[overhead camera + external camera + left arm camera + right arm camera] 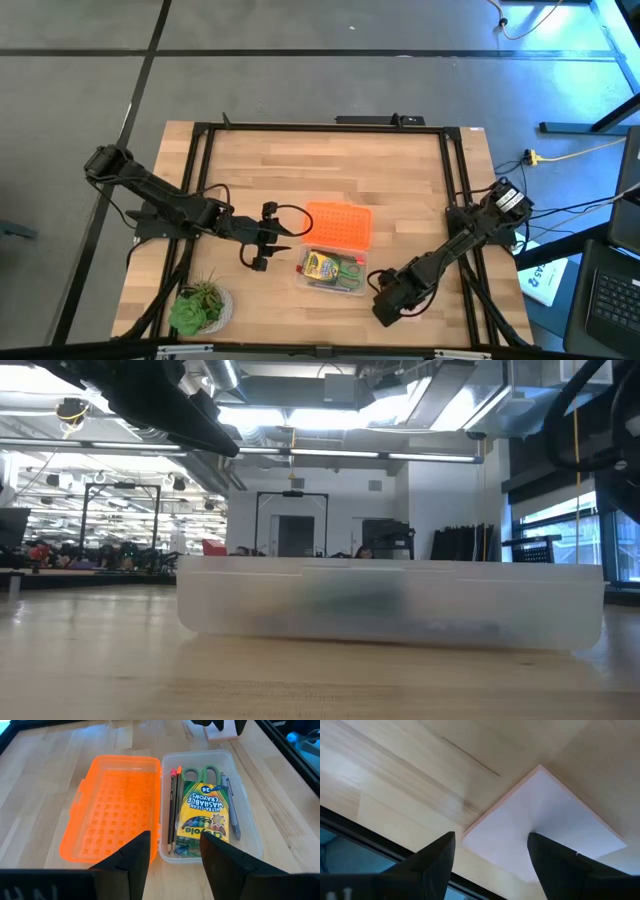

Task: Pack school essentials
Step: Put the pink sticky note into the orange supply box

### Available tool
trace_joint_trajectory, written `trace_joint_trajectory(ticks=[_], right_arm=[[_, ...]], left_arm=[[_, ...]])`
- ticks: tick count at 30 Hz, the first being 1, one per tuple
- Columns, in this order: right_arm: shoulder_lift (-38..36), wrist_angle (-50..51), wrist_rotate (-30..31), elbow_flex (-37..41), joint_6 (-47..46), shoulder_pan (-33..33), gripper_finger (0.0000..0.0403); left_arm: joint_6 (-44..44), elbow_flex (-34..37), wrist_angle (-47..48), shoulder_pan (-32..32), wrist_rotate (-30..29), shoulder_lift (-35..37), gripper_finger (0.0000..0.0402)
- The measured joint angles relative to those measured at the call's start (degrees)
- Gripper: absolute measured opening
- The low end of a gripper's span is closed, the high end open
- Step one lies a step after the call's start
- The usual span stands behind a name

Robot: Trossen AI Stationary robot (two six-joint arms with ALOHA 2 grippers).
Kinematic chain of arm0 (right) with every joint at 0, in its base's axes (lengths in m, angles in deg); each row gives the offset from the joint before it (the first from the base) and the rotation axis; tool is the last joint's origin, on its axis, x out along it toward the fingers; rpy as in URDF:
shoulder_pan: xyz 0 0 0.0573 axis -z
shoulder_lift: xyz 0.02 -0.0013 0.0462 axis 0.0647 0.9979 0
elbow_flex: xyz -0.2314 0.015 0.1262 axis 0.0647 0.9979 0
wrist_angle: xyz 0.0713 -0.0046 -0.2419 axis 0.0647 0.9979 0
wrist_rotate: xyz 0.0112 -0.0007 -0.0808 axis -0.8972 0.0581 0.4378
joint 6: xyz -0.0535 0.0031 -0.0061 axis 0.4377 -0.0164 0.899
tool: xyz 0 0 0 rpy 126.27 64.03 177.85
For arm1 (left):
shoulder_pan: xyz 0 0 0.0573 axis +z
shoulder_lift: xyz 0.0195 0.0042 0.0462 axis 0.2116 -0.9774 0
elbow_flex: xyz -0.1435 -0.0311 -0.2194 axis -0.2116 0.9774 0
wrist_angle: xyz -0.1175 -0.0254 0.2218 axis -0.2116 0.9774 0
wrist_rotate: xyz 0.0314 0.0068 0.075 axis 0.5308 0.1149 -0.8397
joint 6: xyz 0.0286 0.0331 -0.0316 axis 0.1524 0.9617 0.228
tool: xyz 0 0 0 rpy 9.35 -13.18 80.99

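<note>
Wooden table (300,170), light planks inside a black frame, filling the centre of the high view.

Clear plastic case (333,272), lower centre of the high view, lying open; its orange lid (338,224) folded flat just above it in that frame, the two joined along one edge. In the left wrist view the orange lid sits at centre left, the clear tray at centre right.

Contents of the tray, left wrist view: two thin pencils (173,810) side by side along the wall nearest the lid; yellow-green crayon box (206,815) in the middle, lying flat; green-handled scissors (201,772), only the handles showing past the far end of the crayon box; greyish-purple pen (230,807) along the opposite wall.

Pink square note pad (545,827), outside the case, flat on the table, centre right of the right wrist view.

Left gripper (262,247), left of the case in the high view, above the table; fingers parted, nothing between them.

Right gripper (490,855), lower right of the high view beside the case; fingers apart over the near edge of the note pad; whether they touch it cannot be told.

Small green potted plant (200,306), lower left of the high view, well apart from the case.
</note>
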Motion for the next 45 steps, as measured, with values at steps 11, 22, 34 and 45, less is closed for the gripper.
trace_joint_trajectory(ticks=[11,22,34,45], right_arm=[[0.33,5.69,3.69,-4.04,9.31,0.82,0.0253],[0.26,25.27,12.1,-16.41,22.69,0.03,0.0253],[0.17,26.45,13.73,-19.18,46.55,-0.91,0.0253],[0.15,26.69,14.53,-19.1,48.82,-1.84,0.0253]], left_arm=[[0.02,0.0,-0.02,0.0,0.0,0.0,0.0164],[0.02,0.0,-0.46,-0.02,5.11,0.0,0.0164],[7.65,0.0,-1.6,-0.02,5.9,0.0,0.0164],[7.63,0.0,-1.55,-0.02,5.81,0.0,0.0164]])
